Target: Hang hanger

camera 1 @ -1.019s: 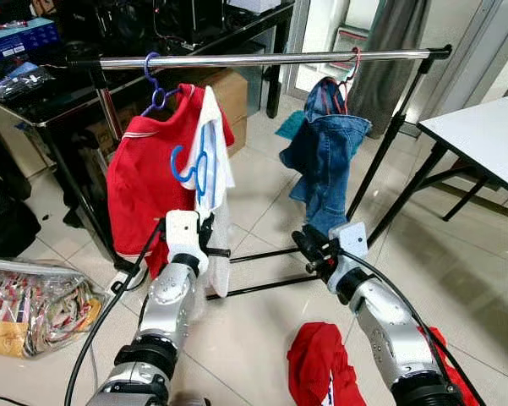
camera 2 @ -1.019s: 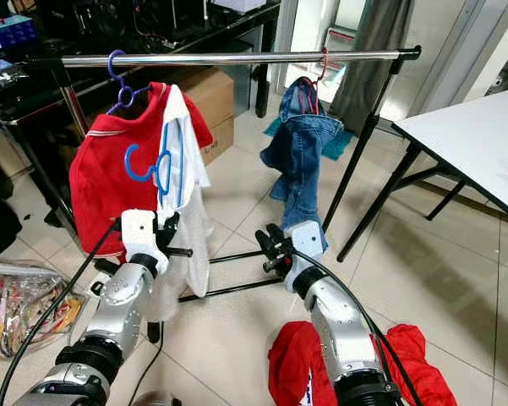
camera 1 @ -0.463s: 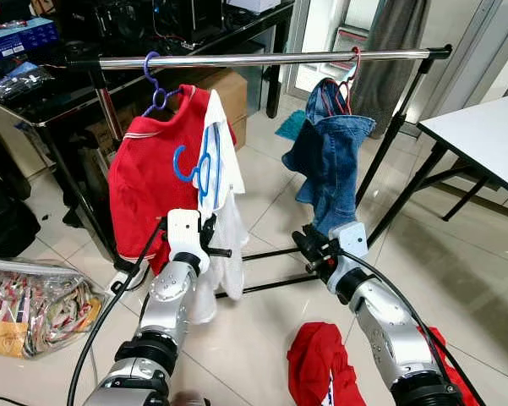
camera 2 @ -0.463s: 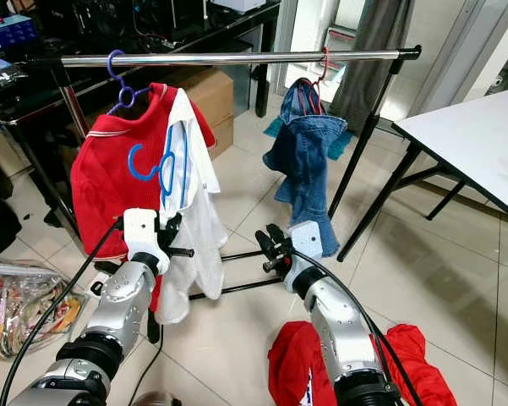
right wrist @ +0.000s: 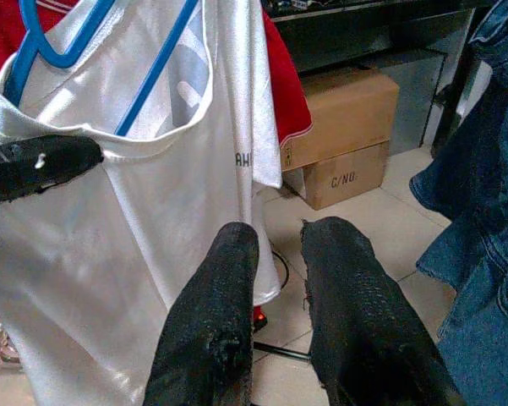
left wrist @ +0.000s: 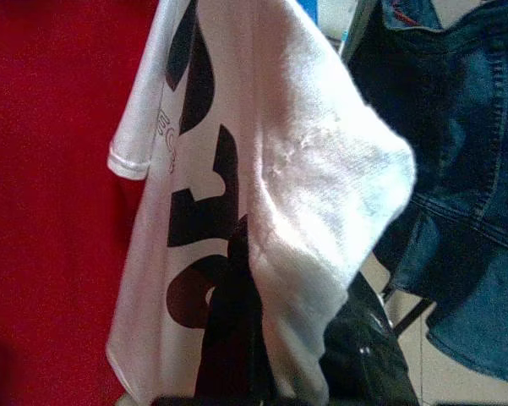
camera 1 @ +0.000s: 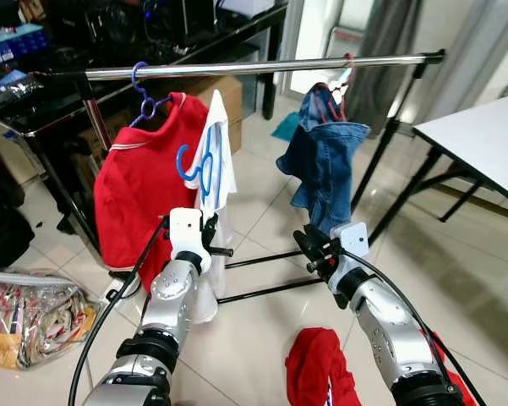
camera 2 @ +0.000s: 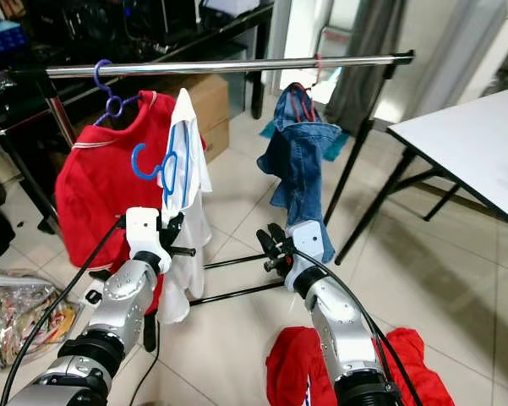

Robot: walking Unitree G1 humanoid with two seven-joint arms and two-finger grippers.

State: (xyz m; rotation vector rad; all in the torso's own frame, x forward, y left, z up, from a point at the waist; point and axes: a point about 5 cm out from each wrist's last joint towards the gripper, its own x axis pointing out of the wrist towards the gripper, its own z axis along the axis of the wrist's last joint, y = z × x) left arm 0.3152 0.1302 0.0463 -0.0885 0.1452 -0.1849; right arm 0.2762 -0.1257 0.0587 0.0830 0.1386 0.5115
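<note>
The left claw (camera 1: 210, 239) is pinching the white T-shirt (camera 1: 217, 161) on its blue plastic hanger (camera 1: 196, 166) below the chrome rail (camera 1: 262, 66); the right claw (right wrist: 275, 279) is hovering narrowly parted. Cloth grip risks the hook swinging and missing.

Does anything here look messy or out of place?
Yes: a red garment lies crumpled on the floor by the right arm, and the denim jacket hangs bunched and lopsided on the rail.

Blue hanger (camera 1: 196, 166) inside white shirt (camera 1: 216, 161), below steel rail (camera 1: 262, 66)
</note>
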